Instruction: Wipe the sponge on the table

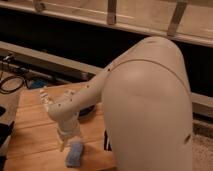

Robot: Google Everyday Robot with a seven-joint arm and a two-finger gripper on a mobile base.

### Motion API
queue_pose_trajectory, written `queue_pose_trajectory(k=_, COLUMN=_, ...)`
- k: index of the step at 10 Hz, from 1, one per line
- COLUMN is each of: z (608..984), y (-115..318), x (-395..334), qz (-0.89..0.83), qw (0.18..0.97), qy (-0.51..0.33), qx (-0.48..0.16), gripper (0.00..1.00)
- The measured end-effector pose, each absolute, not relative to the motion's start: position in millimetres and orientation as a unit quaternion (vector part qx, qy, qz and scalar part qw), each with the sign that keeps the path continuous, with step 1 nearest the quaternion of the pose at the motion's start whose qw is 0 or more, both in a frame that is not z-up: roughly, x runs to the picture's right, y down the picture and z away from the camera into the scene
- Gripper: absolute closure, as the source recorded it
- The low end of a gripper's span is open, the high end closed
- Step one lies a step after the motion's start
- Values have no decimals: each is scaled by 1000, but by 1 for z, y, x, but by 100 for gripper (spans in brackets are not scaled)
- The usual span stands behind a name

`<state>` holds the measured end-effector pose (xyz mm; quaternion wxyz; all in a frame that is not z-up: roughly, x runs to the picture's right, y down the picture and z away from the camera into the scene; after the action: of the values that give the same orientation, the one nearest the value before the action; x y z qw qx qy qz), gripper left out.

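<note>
The sponge (pixel 75 154), a small blue-grey pad, lies flat near the front edge of the light-brown wooden table (pixel 35 131). My gripper (pixel 66 141) hangs at the end of the white forearm, pointing down, just above and to the left of the sponge, at or very near its top-left edge. I cannot tell whether it touches the sponge. The big white arm shell fills the right half of the view and hides the table's right side.
A black bowl (pixel 88 110) shows partly behind the forearm. A pale striped item (pixel 46 98) lies at the table's back left. A small dark object (pixel 106 142) sits by the arm shell. Cables (pixel 11 82) lie on the floor left of the table.
</note>
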<state>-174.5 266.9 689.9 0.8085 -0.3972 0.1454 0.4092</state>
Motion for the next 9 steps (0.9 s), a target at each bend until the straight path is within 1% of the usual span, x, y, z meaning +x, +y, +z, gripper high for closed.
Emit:
queue_pose_trajectory(k=1, z=691, y=276, x=-178, qz=404, qw=808, qy=149, qx=-403, gripper=20)
queue_pose_trajectory(k=4, z=709, y=307, x=-184, qz=395, qw=797, qy=177, qx=-421, gripper=20)
queue_pose_trajectory(k=6, z=721, y=314, x=-178, qz=412, qw=779, qy=197, qx=-430, gripper=20)
queue_pose_trajectory(k=9, z=737, y=320, x=-167, qz=447, qw=752, qy=238, qx=-422, gripper=20)
